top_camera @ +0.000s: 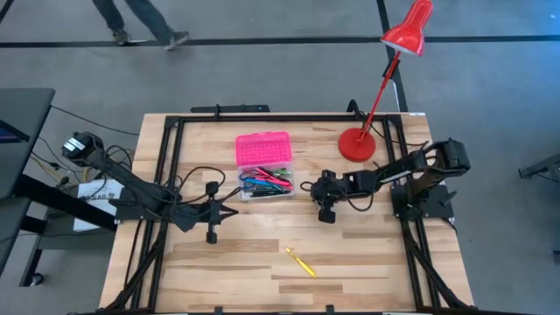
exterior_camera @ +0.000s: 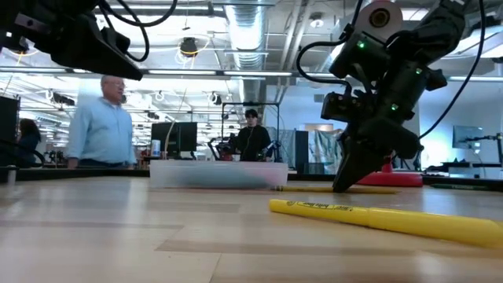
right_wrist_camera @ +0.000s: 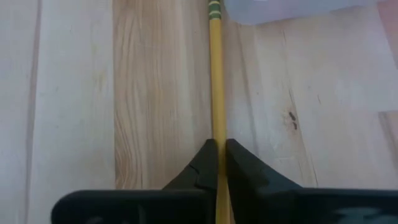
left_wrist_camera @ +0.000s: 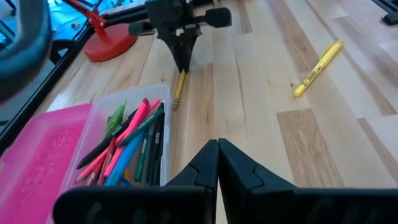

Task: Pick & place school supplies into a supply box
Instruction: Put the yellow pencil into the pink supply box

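Right claw point(right_wrist_camera: 217, 163) pinches a yellow pencil point(right_wrist_camera: 216, 81), lower end hidden.

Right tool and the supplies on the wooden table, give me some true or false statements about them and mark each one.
1. The right tool is shut on the thin yellow wooden pencil. True.
2. That pencil already lies inside the clear plastic box with the pink lid. False: it lies on the light wooden table, beside the box.
3. The yellow plastic highlighter lies alone on the table, nearer the front edge. True.
4. The left tool grips a pink marker. False: it is shut on nothing, beside the box.
5. The red desk lamp stands inside the box. False: its round base stands on the table, apart from the box.
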You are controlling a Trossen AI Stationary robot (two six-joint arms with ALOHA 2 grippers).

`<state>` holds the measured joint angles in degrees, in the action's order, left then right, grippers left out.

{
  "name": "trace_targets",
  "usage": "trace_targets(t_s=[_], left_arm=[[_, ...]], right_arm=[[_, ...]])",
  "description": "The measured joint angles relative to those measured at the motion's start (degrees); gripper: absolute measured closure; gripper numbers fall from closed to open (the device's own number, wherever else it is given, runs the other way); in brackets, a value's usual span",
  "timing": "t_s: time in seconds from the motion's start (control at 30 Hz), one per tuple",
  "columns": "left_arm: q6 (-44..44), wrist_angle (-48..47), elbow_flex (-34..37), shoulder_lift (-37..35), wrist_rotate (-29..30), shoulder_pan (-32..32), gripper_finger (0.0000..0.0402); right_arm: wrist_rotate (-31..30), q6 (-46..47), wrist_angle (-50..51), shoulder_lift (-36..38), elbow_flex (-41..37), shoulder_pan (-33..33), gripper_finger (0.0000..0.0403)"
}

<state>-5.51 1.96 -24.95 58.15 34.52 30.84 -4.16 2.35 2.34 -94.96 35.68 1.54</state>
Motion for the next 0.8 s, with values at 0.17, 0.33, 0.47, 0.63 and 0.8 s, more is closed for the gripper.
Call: trace_targets(t_s=[0.17, 0.33, 0.47, 0.63, 0.8], left_arm=[[-1.32, -0.11, 0.0, 0.02, -0.32, -0.06, 0.0401], [-0.38, -1.26, 0.0, 0.02, -0.4, -0.06, 0.0401], [-0.2, -3.15, 0.0, 0.02, -0.42, -0.08, 0.0401], [-0.06, -3.11, 0.0, 0.02, -0.42, -0.08, 0.0401], [0.3, -3.15, 0.0, 0.02, -0.44, -0.08, 0.0401]], right_arm=[[-0.44, 0.18, 0.21, 0.22, -0.02, 1.45, 0.0397], [-0.66, 1.01, 0.25, 0.22, -0.02, 2.7, 0.0399], [-0.71, 1.11, 0.33, 0.44, -0.09, 3.76, 0.04], [-0.45, 1.14, 1.32, 0.46, 0.61, 4.96, 0.0401], [0.33, 0.85, 4.39, 0.21, 2.6, 6.45, 0.0402]])
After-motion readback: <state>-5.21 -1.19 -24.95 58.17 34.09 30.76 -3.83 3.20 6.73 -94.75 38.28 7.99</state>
